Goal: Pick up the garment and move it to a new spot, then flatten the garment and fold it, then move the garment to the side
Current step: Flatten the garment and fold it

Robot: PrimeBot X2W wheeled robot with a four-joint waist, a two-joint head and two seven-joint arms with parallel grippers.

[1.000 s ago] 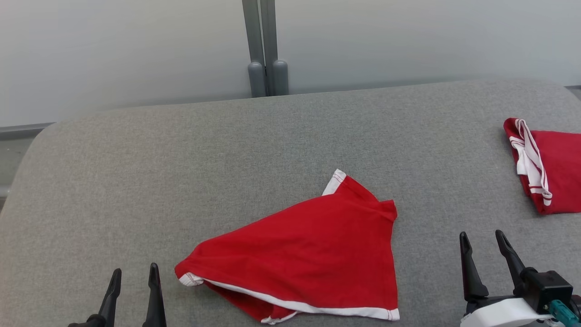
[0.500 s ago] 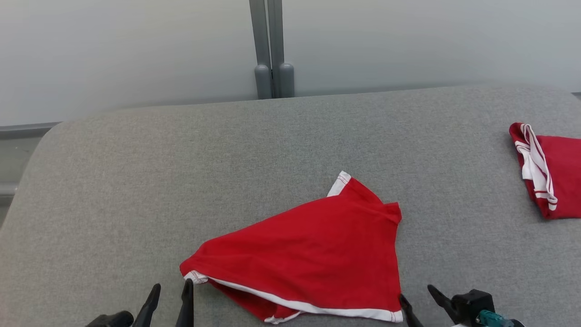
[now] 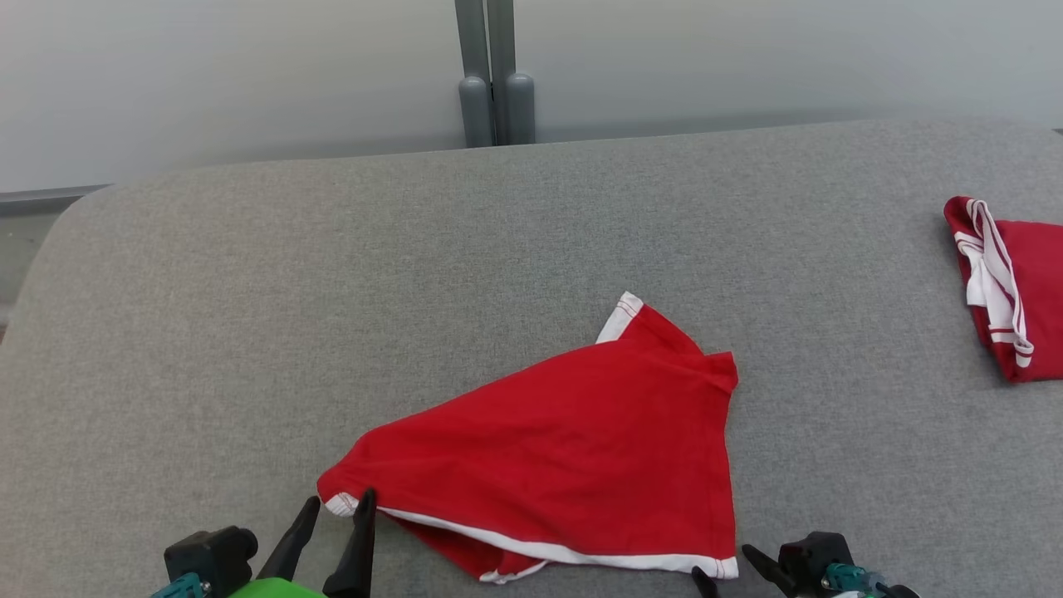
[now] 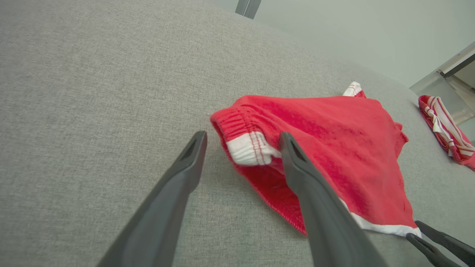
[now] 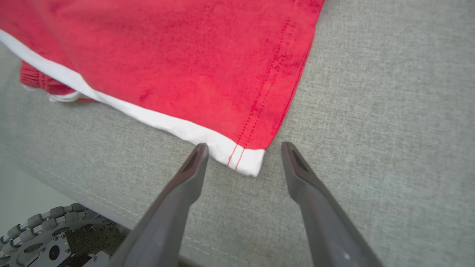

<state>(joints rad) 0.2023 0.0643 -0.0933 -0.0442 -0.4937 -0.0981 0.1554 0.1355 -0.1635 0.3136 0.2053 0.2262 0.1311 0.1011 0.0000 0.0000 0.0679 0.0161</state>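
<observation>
A: So, what's where?
B: Grey cushion (image 3: 249, 291) w/ red garment (image 3: 565, 448) rumpled, lower centre of head view.
A: Pincers?
B: Left gripper (image 4: 242, 135), right gripper (image 5: 243, 148) both wide, empty, each straddling a white-hem corner; prob. to grip both ends together.

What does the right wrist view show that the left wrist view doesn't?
Right wrist view, not left: a grey ribbed wheel below the grey fabric cushion's front edge, and the right gripper with open fingers straddling the red white-hemmed garment's near corner. Left wrist view, not right: a second red-and-white garment, a grey post, and the left gripper open around the other corner. Both: the red garment on the grey cushion.
</observation>
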